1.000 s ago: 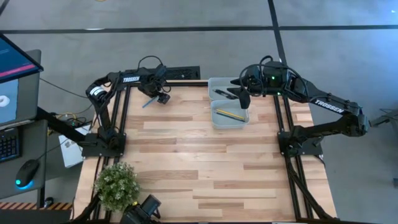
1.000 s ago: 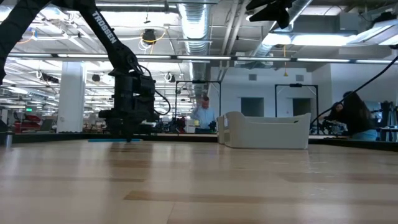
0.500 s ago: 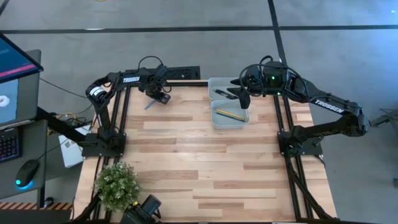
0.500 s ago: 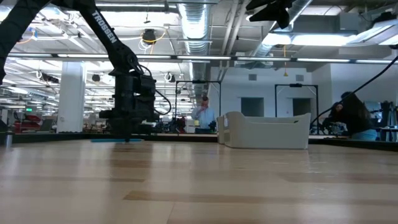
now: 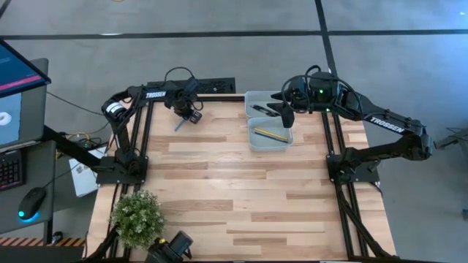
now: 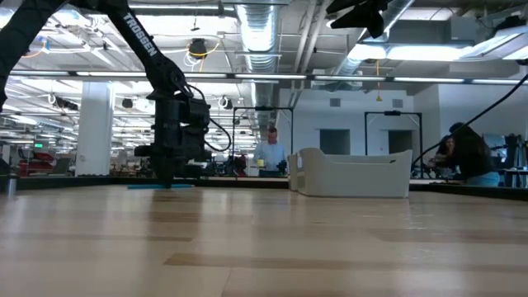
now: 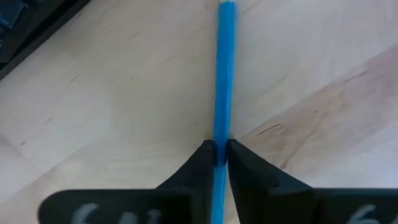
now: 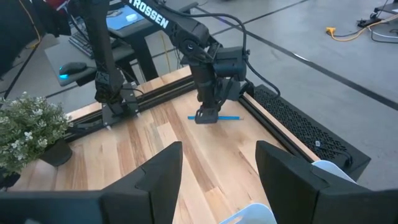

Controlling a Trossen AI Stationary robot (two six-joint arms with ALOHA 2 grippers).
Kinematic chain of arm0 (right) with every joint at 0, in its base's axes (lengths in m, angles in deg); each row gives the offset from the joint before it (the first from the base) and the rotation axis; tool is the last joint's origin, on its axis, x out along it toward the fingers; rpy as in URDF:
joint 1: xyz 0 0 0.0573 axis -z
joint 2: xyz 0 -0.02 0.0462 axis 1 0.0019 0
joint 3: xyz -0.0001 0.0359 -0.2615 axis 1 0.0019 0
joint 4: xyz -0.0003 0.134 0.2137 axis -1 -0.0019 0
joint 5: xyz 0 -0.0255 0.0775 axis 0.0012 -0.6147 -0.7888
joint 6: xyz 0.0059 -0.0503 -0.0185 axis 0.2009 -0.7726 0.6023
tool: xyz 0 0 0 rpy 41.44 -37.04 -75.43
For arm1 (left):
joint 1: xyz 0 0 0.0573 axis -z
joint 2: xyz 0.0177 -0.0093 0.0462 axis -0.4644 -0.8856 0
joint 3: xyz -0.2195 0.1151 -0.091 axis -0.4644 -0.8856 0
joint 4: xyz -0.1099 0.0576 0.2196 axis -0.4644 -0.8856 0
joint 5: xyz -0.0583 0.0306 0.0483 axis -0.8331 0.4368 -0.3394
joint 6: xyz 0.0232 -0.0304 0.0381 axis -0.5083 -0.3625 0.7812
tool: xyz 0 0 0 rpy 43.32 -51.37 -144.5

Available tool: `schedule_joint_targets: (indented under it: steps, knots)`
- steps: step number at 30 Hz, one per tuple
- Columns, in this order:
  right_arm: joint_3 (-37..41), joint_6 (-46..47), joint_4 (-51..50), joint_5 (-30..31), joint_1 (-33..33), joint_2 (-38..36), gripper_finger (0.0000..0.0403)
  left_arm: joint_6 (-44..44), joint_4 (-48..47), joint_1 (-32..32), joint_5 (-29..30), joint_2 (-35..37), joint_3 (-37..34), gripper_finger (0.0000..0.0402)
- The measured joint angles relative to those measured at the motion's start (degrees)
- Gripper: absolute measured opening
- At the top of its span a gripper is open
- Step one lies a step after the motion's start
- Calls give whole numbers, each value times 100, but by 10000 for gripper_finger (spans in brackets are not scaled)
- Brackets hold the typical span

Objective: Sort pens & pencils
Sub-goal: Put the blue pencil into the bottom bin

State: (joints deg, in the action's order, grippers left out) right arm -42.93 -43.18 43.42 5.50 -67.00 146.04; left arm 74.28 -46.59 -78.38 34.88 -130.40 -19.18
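A light blue pencil (image 5: 178, 124) lies flat on the wooden table (image 5: 234, 190) near its far left corner. My left gripper (image 5: 192, 115) stands over the pencil, shut on it; the low view shows the same gripper (image 6: 169, 180) with the pencil (image 6: 140, 186) on the table. My right gripper (image 5: 287, 117) hangs open above two white bins (image 5: 269, 145) at the far right and touches nothing. The nearer bin holds a yellow pencil (image 5: 269, 134). The farther bin holds dark pens (image 5: 261, 109). My left gripper pinches the blue pencil's shaft (image 7: 222, 134) between its two fingertips. The fingers come from above, pointing down, one on each long side. Pencil shows on both sides of the fingers. It lies flat on the table.
A potted plant (image 5: 137, 215) stands at the table's near left corner. A black perforated panel (image 5: 212, 85) runs along the far edge. Bare wood fills the middle and near half of the table. People stand in the room behind the table (image 6: 268, 153).
My left gripper has shut on the blue pencil, staying over the same spot. The pencil still lies on the table.
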Motion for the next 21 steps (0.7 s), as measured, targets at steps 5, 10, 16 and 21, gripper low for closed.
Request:
schedule_joint_targets:
  steps: [5, 10, 16, 21]
  knots:
    - [0, 0, 0, 0, 0, -2, 225, 0, -3, 73, 72, 0, 0, 13]
    - [0, 0, 0, 0, 0, 0, 225, 0, -12, 115, 95, 0, 0, 9]
    - [0, 0, 0, 0, 0, 0, 225, -2, -52, 123, 27, 65, -20, 12]
    - [0, 0, 0, 0, 0, -2, 225, -9, -49, 123, -22, 238, -40, 8]
